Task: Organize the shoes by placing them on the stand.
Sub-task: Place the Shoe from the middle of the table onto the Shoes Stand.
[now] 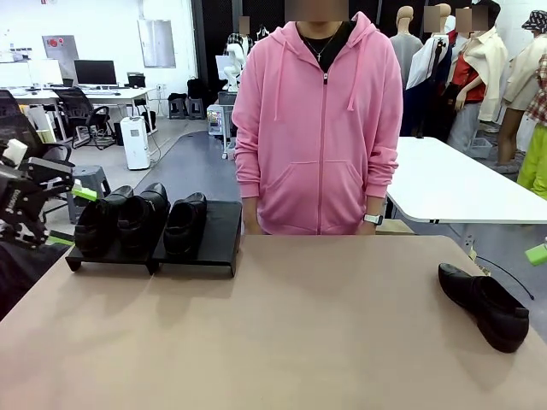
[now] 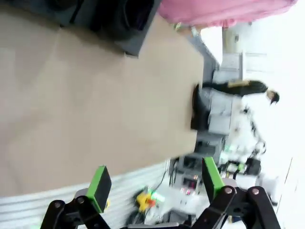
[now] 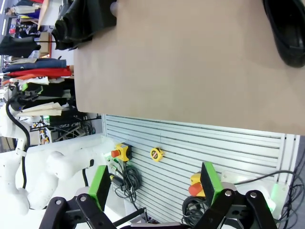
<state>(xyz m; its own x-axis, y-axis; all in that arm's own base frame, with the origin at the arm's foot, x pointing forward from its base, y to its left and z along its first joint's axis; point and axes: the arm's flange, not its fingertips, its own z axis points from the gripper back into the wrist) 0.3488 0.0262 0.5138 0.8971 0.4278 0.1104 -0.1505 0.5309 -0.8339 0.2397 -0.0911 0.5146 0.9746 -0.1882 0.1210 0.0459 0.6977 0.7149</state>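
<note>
Three shoes (image 1: 141, 224) sit on the stand (image 1: 218, 235): two side by side on its left platform, one on the right platform with a free slot beside it. The fourth shoe (image 1: 484, 304) lies on the table (image 1: 282, 333), well apart from the stand, near the table's right edge. I judge it fairly light, stiff at the sole and heel but soft in the upper, and the glossy leather looks slippery; I would take it across the heel or the collar of the opening rather than the rounded toe. My left gripper (image 2: 157, 187) hangs just left of the stand, jaws spread wide, holding nothing. My right gripper (image 3: 155, 184) is off the table's right side, far from the stand, jaws equally wide and empty.
</note>
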